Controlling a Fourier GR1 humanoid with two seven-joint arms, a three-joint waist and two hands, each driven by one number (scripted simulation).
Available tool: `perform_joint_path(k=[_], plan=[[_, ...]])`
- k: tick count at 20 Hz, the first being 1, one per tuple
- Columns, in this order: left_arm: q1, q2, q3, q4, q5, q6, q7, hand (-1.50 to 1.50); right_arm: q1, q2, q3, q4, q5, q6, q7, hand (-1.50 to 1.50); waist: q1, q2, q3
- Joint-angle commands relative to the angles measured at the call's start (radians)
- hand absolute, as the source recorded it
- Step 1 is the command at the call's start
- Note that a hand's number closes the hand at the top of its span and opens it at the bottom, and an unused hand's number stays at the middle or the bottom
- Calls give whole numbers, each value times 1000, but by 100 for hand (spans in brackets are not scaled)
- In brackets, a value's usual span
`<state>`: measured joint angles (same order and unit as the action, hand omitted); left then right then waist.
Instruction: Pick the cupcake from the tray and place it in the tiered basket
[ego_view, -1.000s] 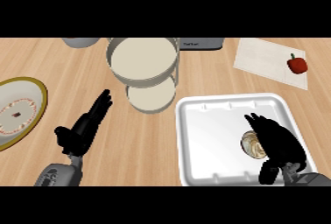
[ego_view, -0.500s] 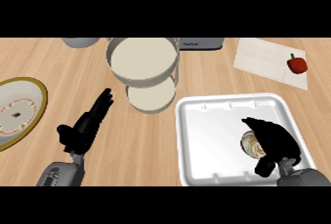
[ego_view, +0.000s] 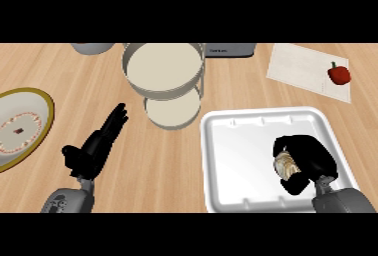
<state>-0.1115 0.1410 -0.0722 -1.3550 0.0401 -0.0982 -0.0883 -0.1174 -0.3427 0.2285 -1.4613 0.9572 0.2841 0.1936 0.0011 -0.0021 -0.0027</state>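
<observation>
Wooden tabletop (ego_view: 170, 165) is carrying the tray (ego_view: 244, 145), where the right hand (ego_view: 308, 159) is curling its fingers around the cupcake (ego_view: 286, 166); lifting and placing into the tiered basket (ego_view: 164, 67) are pending, while the left hand (ego_view: 96, 145) is resting open.

- Cupcake (ego_view: 286, 166): pale, tan-and-cream, mostly hidden inside my right hand (ego_view: 308, 159), whose fingers and thumb curl round it. Only its left side shows.
- Tray (ego_view: 244, 150): white, squarish, rounded corners, raised rim, flat on the counter at my right. The cupcake sits over its right half.
- Tiered basket (ego_view: 164, 70): two round tiers, pale insides, grey walls, the upper tier larger; just up-left of the tray.
</observation>
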Motion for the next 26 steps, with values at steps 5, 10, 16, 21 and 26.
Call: perform_joint_path(k=[5,10,16,21,26], plan=[[-38,-31,31,34,-29,5,-4,0,11,40,-52,13,65,-49,-35,150,-2,2,3],[33,1,26,-17,3,-50,-16,0,-173,-35,-236,196,23,-47,12,150,14,5,3],[22,-26,20,7,-34,-4,-16,0,-131,22,-315,20,-93,-108,-12,150,-7,-1,3],[47,-32,18,29,-38,-8,-53,0,-222,114,-378,-156,-283,-43,10,150,-12,-5,2],[-12,-36,17,31,-43,-8,-10,0,-348,120,-349,-283,-303,37,144,150,-3,0,2]])
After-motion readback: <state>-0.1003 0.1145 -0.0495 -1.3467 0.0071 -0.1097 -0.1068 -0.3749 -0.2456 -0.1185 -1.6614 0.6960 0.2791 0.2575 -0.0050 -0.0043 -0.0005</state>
